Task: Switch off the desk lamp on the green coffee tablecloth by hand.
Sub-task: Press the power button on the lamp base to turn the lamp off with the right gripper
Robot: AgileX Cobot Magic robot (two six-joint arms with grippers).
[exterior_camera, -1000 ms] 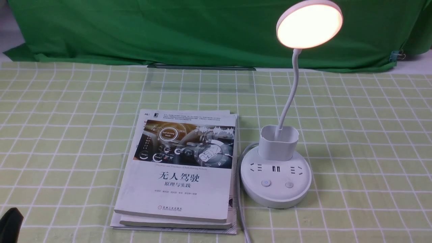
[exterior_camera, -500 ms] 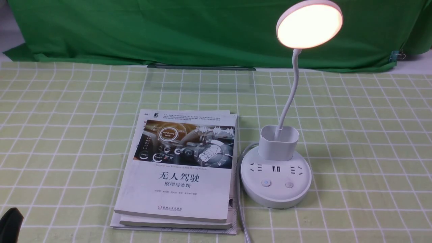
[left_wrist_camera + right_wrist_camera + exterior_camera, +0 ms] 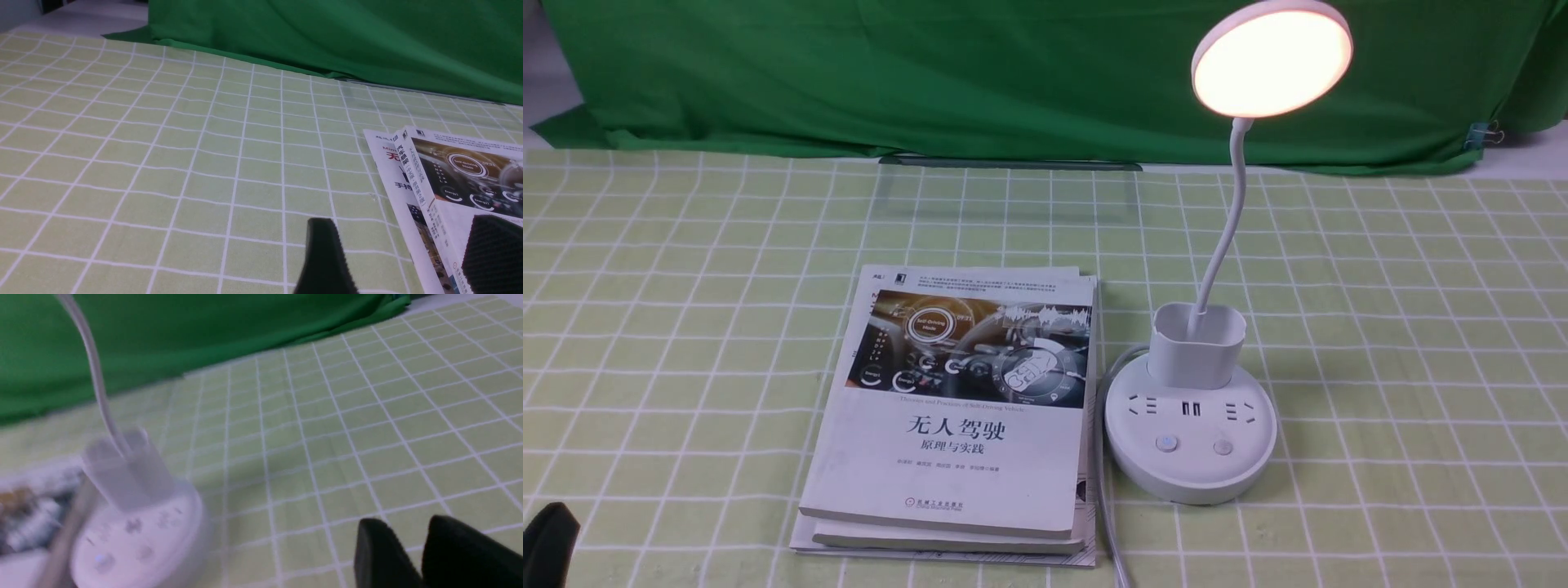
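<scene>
The cloth (image 3: 1421, 327) covers the whole counter. The lamp (image 3: 1196, 351) stands on it right of centre, just beside a stack of books (image 3: 956, 457) on its left, with the cord (image 3: 1104, 506) running toward us between them. We read its long axis as upright. The base (image 3: 1191, 474) sits flat, the neck (image 3: 1225, 229) rises and leans slightly right, and the head (image 3: 1270, 61) tilts its lit face toward us.

The lamp is on and nothing touches it, so we judge the reach to be the step in hand. The left pincer (image 3: 402, 228) is spread wide, low over the cloth left of the books. The right pincer (image 3: 408, 533) hangs to the lamp's right, apart from the base. Its fingers sit close together, but they do not meet.

The left button (image 3: 1166, 443) and right button (image 3: 1222, 447) face us. We think the next move calls for coming over the base and pressing straight down, likely on the glowing left one.
</scene>
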